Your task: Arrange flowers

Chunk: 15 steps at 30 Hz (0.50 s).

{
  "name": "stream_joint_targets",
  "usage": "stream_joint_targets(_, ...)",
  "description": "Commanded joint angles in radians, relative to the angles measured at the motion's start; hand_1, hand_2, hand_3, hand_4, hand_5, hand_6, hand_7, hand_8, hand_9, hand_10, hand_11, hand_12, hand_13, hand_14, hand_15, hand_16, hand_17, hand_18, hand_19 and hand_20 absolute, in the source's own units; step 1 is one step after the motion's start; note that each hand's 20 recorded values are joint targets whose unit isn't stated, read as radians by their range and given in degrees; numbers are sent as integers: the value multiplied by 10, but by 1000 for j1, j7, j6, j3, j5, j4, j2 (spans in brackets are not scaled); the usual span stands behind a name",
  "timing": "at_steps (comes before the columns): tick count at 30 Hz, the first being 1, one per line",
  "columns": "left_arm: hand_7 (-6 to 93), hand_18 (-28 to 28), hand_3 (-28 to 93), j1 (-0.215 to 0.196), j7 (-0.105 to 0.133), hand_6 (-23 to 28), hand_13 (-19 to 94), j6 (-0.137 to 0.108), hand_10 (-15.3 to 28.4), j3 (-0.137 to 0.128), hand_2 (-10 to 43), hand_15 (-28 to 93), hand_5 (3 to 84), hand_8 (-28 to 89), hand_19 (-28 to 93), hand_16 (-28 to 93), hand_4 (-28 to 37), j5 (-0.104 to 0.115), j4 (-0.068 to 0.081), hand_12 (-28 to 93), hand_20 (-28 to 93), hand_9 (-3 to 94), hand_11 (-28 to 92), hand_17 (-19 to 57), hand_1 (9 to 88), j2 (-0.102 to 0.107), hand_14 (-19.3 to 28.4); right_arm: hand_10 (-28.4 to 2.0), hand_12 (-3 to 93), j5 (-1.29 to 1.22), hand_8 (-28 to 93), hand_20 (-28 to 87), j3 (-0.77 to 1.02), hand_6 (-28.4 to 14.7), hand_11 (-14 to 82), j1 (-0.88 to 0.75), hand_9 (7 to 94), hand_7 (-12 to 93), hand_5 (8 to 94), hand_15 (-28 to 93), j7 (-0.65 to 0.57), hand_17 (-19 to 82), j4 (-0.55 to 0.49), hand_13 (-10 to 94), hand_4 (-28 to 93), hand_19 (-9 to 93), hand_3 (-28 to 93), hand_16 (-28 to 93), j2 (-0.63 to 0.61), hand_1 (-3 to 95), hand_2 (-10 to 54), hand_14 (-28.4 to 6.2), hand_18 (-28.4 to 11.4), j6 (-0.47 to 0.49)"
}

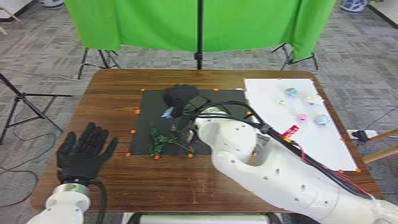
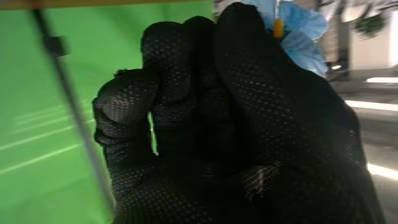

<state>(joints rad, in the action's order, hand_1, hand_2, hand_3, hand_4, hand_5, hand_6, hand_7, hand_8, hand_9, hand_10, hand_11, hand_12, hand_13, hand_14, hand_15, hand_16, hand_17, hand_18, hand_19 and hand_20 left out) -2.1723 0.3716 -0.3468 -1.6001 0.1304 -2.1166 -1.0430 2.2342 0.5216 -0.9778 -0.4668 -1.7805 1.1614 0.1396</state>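
Green backdrop (image 1: 151,25), grey floor (image 1: 53,55), perhaps tiled.

A brown wooden counter (image 1: 155,182) carries a dark mat (image 1: 147,120) beneath the right hand (image 1: 181,94). Green stems with leaves (image 1: 159,141) lie on the mat, nearer the robot than that hand. Small orange marks (image 1: 157,157) run along the mat's edges. To the right of the same hand lies a white sheet (image 1: 275,107), bearing a light blue bloom (image 1: 290,92), a white one (image 1: 314,100), a pink one (image 1: 302,117) and, just beside the pink, a pale bluish one (image 1: 322,119).
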Motion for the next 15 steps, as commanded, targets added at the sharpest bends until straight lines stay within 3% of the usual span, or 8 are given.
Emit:
stream_joint_targets(1, 299, 157, 749, 8, 6, 70, 320, -11, 154, 14, 174, 536, 479, -137, 421, -49, -283, 18, 5, 155, 224, 439, 356, -46, 277, 29, 151, -137, 529, 99, 149, 377, -161, -13, 290, 61, 694, 529, 630, 555, -26, 383, 70, 639, -282, 875, 688, 428, 90, 659, -95, -73, -215, -37)
stream_joint_targets(10, 305, 157, 750, 17, 14, 69, 322, -7, 155, 37, 175, 538, 479, -138, 422, -50, -283, 31, 1, 155, 225, 442, 358, -46, 277, 52, 152, -136, 530, 182, 149, 375, -250, -14, 293, 93, 694, 526, 632, 551, -31, 382, 180, 637, -282, 876, 691, 431, 165, 656, -95, -76, -218, -49)
stream_joint_targets(15, 307, 157, 751, 13, 16, 69, 322, -7, 154, 34, 175, 539, 481, -139, 422, -50, -283, 30, -1, 155, 225, 442, 359, -45, 277, 53, 151, -136, 531, 177, 148, 374, -277, -15, 295, 115, 694, 526, 633, 549, -52, 384, 191, 634, -282, 877, 685, 432, 168, 647, -95, -78, -221, -72)
